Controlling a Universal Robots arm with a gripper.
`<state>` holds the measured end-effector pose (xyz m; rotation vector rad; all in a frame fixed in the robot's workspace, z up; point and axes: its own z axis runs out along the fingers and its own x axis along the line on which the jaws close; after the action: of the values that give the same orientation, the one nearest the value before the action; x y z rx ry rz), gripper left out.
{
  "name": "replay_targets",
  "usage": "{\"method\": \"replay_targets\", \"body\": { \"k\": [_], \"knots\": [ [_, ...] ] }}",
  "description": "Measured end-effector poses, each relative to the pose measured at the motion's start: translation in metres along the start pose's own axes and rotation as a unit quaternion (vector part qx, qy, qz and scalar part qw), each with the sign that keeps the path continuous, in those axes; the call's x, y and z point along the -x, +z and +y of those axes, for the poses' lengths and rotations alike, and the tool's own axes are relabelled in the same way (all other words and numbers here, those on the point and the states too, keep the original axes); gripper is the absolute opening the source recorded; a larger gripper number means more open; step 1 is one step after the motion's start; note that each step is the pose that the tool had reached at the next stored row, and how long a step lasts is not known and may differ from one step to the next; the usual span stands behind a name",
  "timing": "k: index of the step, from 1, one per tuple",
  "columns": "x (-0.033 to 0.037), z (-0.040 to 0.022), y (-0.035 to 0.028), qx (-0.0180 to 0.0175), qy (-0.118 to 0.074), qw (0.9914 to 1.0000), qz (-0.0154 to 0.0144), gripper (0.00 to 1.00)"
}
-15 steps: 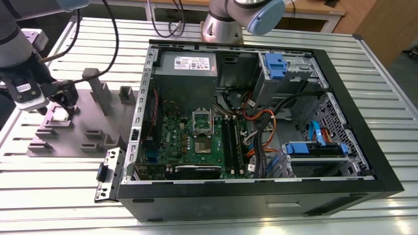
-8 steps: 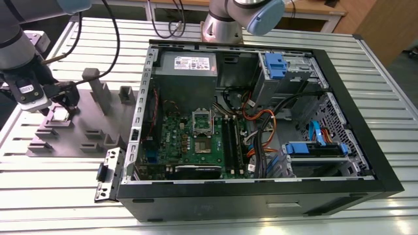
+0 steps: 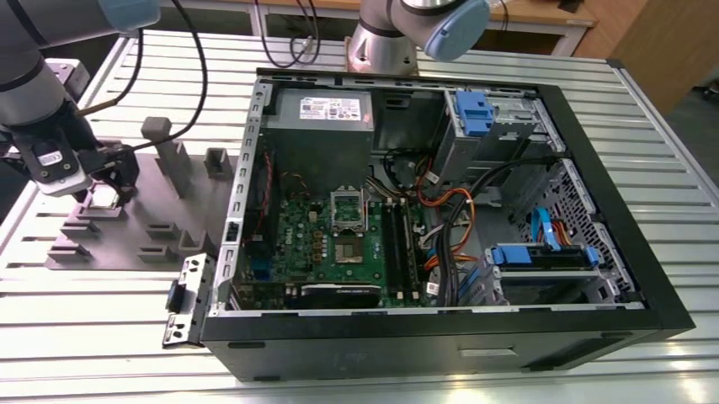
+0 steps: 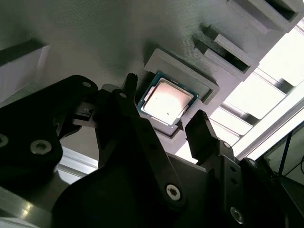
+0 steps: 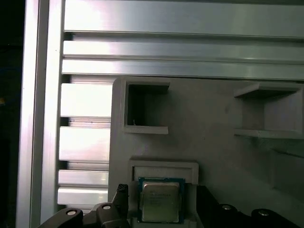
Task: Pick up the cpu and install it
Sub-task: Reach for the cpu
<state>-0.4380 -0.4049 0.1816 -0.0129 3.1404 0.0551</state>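
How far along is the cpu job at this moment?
Done: the gripper is at the grey holder, open, its fingers either side of the cpu. In hand: nothing; the cpu lies in its pocket, unlifted. Left: pickup and installing in the computer case.

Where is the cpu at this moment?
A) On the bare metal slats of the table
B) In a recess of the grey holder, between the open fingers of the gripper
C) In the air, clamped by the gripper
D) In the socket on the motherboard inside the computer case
B: in the second wrist view the cpu lies in a recess of the grey holder, and the gripper straddles it without touching it.
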Motion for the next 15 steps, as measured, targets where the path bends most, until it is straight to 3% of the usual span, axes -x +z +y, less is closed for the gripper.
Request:
{"method": "replay_targets", "body": {
  "k": [10,12,13,15],
  "knots": [
    [0.0000,-0.0001,0.0010,0.0000,0.000,1.00000,0.0001,0.67],
    [0.0000,-0.0001,0.0010,0.0000,0.000,1.00000,0.0000,0.66],
    [0.0000,-0.0001,0.0010,0.0000,0.000,1.00000,0.0000,0.59],
    [-0.0006,-0.0001,0.0013,0.0001,0.000,1.00000,-0.0001,0.59]
  ]
}}
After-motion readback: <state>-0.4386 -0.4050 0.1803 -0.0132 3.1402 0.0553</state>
